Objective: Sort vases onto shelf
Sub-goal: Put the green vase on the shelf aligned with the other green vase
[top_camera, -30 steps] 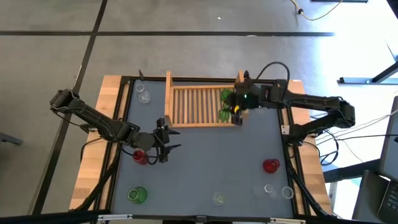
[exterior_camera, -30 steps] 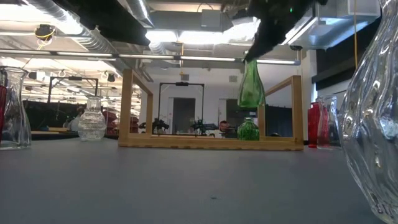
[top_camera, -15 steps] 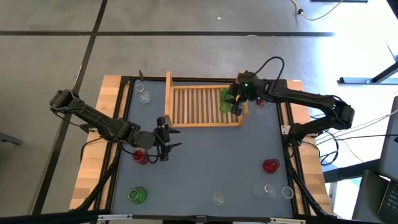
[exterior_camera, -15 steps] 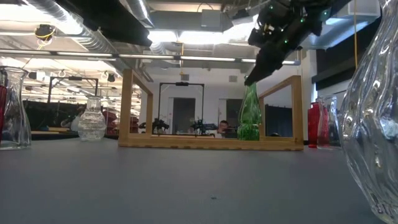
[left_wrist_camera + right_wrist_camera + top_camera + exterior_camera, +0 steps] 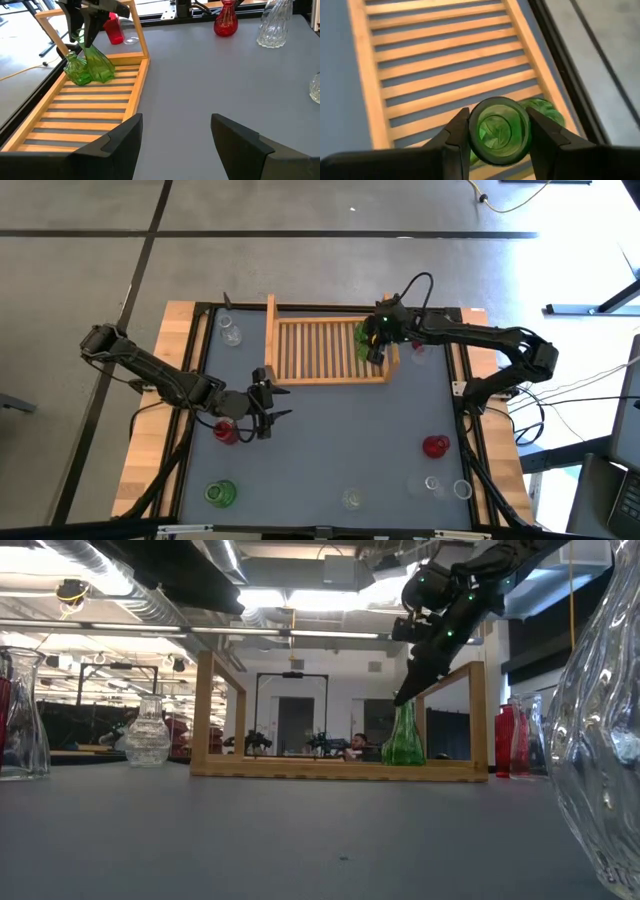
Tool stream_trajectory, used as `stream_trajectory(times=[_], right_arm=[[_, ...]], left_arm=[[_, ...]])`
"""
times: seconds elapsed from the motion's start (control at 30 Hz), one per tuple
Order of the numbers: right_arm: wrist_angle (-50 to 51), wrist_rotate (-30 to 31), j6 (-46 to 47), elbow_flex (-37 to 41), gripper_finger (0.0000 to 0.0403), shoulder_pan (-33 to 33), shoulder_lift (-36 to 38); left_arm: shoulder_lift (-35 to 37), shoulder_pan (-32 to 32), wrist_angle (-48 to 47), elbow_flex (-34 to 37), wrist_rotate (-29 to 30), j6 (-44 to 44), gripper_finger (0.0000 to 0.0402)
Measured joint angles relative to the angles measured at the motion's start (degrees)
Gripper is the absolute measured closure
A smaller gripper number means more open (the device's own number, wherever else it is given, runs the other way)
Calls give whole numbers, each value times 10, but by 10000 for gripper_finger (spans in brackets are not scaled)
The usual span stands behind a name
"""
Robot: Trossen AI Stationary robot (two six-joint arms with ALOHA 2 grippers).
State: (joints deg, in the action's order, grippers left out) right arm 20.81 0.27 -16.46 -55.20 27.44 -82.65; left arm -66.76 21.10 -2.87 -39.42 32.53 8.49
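Observation:
My right gripper (image 5: 499, 142) is over the right end of the wooden shelf (image 5: 320, 381), shut on a tall green vase (image 5: 403, 740) that stands on the slats. A round green vase (image 5: 76, 74) stands on the slats beside it. My left gripper (image 5: 175, 120) is open and high over the grey table, next to a red vase (image 5: 225, 431) that stands on its base. Other vases stand about the table: a clear one (image 5: 230, 333) left of the shelf, a green one (image 5: 220, 493) and a red one (image 5: 435, 446) toward the near edge. My right gripper pinches the tall green vase at its round mouth rim (image 5: 482, 150), one finger (image 5: 457, 132) on each outer side. The fingers come from above, slanting down. The vase is upright with its base (image 5: 102, 75) on the shelf's slats.
A red vase (image 5: 418, 346) stands just outside the shelf's right board. Clear vases (image 5: 352, 498) (image 5: 432, 483) (image 5: 462, 489) stand near the table's near edge. The shelf's left and middle slats (image 5: 75, 107) are bare. Raised end boards (image 5: 208, 710) stand at both ends of the shelf.
My right gripper has moved down and toward the table's far edge with the tall green vase. The vase, a second ago lifted clear above the shelf, now stands on the slats beside the round green vase. The left arm has kept still.

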Motion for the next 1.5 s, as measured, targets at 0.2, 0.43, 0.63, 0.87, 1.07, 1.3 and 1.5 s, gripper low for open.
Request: stream_trajectory(times=[0.2,0.43,0.63,0.87,1.07,1.3,1.5], right_arm=[[0,6,-1,-1,281,1,0],[-11,28,-4,-2,281,4,-18],[-20,34,-4,-2,279,11,-28],[-19,39,-1,-2,236,11,-28],[-16,48,0,-3,186,10,-28],[39,47,12,-59,160,-10,3],[22,42,12,-81,160,-69,40]], left_arm=[[0,0,0,0,0,0,172],[0,0,4,0,0,0,172],[0,0,6,0,0,0,172],[0,0,6,0,-2,0,172],[0,0,6,0,-2,0,172],[0,0,6,0,-2,-12,172],[0,0,-76,-48,-3,2,172]])
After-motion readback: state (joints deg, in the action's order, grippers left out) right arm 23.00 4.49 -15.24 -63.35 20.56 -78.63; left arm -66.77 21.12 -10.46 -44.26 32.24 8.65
